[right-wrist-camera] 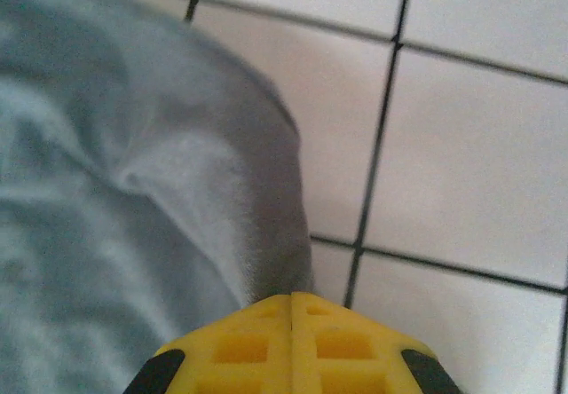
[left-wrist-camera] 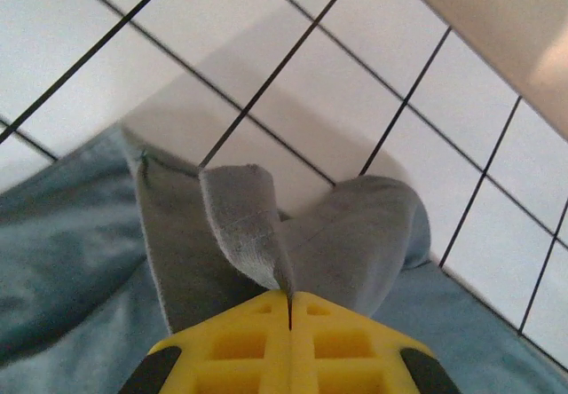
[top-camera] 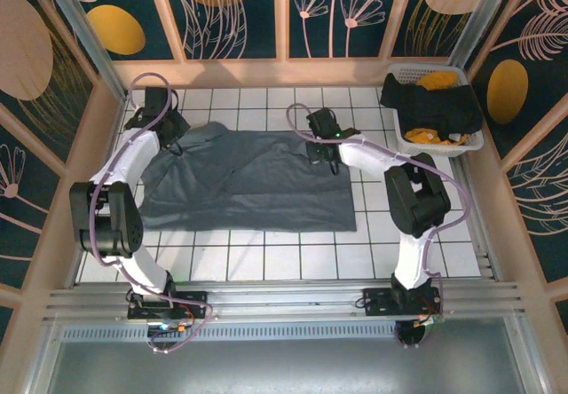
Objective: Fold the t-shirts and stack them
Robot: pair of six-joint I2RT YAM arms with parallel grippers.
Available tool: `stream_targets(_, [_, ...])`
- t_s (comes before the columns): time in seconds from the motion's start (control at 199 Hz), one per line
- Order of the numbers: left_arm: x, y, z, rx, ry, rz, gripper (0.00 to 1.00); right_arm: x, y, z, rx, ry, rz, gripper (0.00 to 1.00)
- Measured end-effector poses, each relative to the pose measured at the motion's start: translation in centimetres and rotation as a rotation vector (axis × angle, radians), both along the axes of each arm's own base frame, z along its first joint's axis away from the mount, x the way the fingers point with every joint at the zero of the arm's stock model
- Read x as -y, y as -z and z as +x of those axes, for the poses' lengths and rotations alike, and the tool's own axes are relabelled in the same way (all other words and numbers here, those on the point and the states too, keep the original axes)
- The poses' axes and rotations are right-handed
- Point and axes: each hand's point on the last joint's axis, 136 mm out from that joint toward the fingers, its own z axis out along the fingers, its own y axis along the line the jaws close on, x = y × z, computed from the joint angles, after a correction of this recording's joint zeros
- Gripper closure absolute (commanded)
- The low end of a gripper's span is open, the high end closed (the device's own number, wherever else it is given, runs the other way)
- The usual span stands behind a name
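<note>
A slate blue-grey t-shirt (top-camera: 253, 181) lies spread across the white tiled table. My left gripper (top-camera: 174, 142) sits at its far left corner. In the left wrist view the yellow fingers (left-wrist-camera: 257, 341) are shut on a raised fold of the grey cloth (left-wrist-camera: 355, 234), pinched at the left gripper's tip (left-wrist-camera: 289, 298). My right gripper (top-camera: 321, 154) is at the shirt's far right edge. There the cloth (right-wrist-camera: 106, 190) rises in a ridge into the shut right gripper (right-wrist-camera: 291, 296). A black t-shirt (top-camera: 430, 106) and a mustard-yellow one (top-camera: 439, 81) lie in the basket.
The white laundry basket (top-camera: 406, 68) stands at the far right corner of the table. Wooden walls close in the left, back and right sides. Bare tiles (top-camera: 266, 256) run between the shirt's near hem and the arm bases.
</note>
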Motion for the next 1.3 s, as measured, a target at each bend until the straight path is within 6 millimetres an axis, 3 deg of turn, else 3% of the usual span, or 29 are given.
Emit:
stream_targets(0.115, [-0.2,0.9,-2.6,-0.021,-0.025,-0.011,1.0,-1.7,2.1,-3.8,-0.05,-0.08,-0.026,1.0])
stream_targets(0.236, [-0.3,1.6,-4.1,-0.036,-0.047,-0.024,1.0,-3.3,3.8,-7.5,-0.102,-0.168,-0.032,0.81])
stream_targets(0.336, [-0.3,2.1,-4.4,-0.044,-0.059,-0.032,1.0,-3.5,3.2,-8.7,-0.119,-0.185,0.014,0.71])
stream_targets(0.501, [-0.4,2.1,-4.2,-0.035,-0.071,-0.032,1.0,-1.3,-1.2,-5.7,-0.063,-0.065,0.2,0.67])
stream_targets(0.612, [-0.4,2.0,-4.1,-0.03,-0.071,-0.033,1.0,1.1,-2.3,-3.1,-0.059,0.032,0.284,0.65])
stream_targets(0.712, [-0.4,2.0,-4.1,-0.028,-0.071,-0.033,1.0,1.2,-1.5,-2.4,-0.102,0.053,0.326,0.61])
stream_targets(0.877, [-0.4,2.0,-4.1,-0.027,-0.071,-0.034,1.0,-0.5,2.4,-3.7,-0.249,0.034,0.351,0.56])
stream_targets(0.968, [-0.4,2.0,-4.1,-0.028,-0.07,-0.034,1.0,-0.7,3.8,-3.2,-0.289,0.039,0.348,0.55])
stream_targets(1.128, [-0.4,2.0,-4.1,-0.027,-0.07,-0.034,1.0,-0.9,4.6,-1.8,-0.311,0.045,0.371,0.56])
stream_targets(1.304, [-0.4,1.9,-4.0,-0.024,-0.07,-0.034,1.0,-2.0,3.9,-1.7,-0.315,0.006,0.405,0.57])
